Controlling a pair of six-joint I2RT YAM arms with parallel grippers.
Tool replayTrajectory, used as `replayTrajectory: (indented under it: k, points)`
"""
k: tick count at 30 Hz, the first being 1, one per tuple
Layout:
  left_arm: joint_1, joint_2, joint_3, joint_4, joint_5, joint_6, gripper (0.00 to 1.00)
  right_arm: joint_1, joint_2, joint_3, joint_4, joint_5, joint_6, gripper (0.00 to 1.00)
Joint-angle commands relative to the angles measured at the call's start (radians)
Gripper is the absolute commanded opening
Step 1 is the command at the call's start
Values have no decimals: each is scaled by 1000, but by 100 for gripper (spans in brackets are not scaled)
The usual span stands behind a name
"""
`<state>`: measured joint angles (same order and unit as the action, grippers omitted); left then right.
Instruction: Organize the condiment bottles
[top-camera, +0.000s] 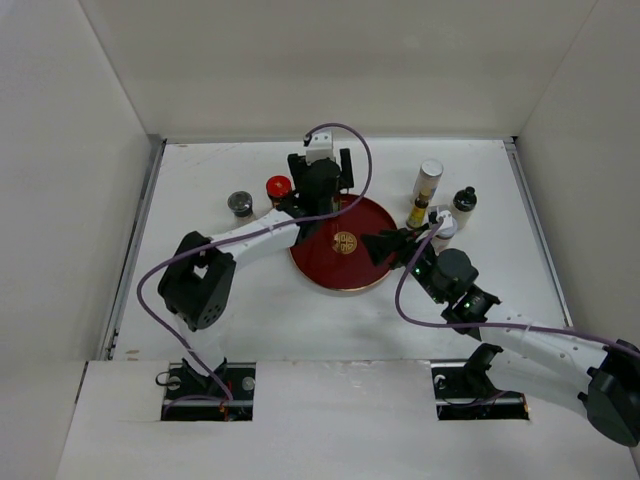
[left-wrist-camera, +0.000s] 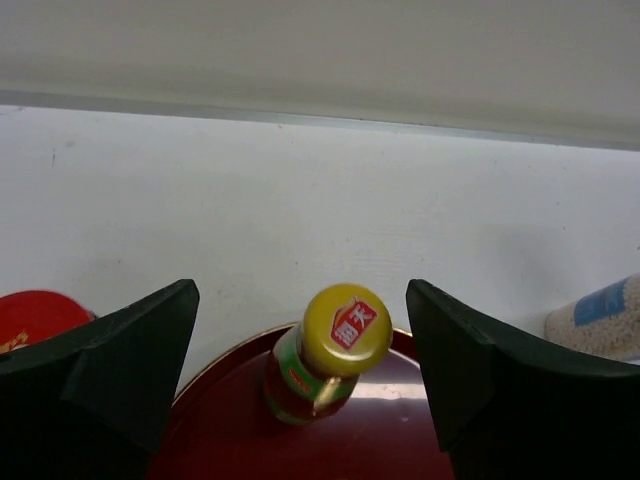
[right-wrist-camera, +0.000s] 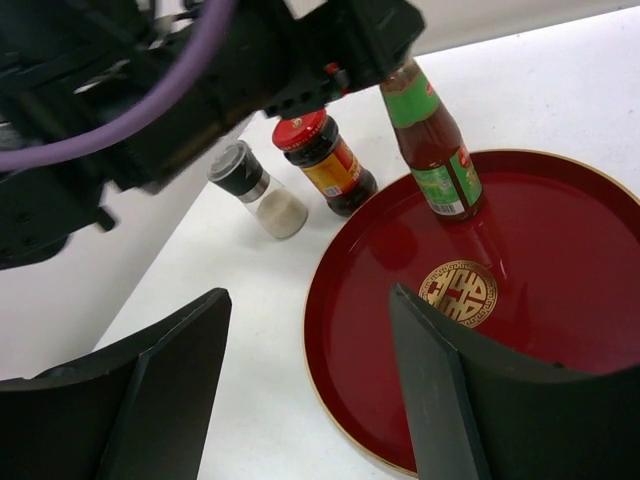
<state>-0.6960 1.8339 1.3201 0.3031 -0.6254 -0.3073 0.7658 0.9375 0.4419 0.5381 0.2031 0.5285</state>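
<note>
A green yellow-capped bottle (left-wrist-camera: 334, 352) stands on the far part of the round dark-red tray (left-wrist-camera: 230, 430), between the spread fingers of my left gripper (left-wrist-camera: 300, 292). That gripper is open and does not touch it. The right wrist view shows the bottle (right-wrist-camera: 432, 145) upright, its cap under the left gripper. A red-capped jar (top-camera: 278, 187) and a silver-lidded shaker (top-camera: 240, 204) stand left of the tray (top-camera: 318, 270). My right gripper (top-camera: 385, 245) is open and empty over the tray's right part, also shown in its wrist view (right-wrist-camera: 310, 295).
A cream silver-topped cylinder (top-camera: 430, 176), a small yellow bottle (top-camera: 417, 214), a pale black-capped bottle (top-camera: 464, 201) and a white-topped one (top-camera: 443, 222) stand right of the tray. White walls close in the table on three sides. Purple cables loop over both arms.
</note>
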Motion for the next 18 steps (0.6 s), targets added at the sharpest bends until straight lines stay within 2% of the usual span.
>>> replayTrajectory:
  k: [1, 4, 8, 12, 18]
  points:
    - [-15, -180, -64, 57, -52, -10, 87, -6, 3, 6, 49, 10, 11, 71]
    - [-1, -284, -154, 33, -74, -47, 89, -6, -2, 6, 49, 10, 11, 72]
    - [51, -363, -225, -105, -69, -111, 89, -6, 7, 6, 49, 10, 11, 72]
    - [106, -354, -259, -171, -71, -128, 88, -3, 12, 8, 54, 13, 10, 73]
    - [166, -247, -234, -167, -39, -116, 88, -3, 17, 8, 57, 9, 10, 74]
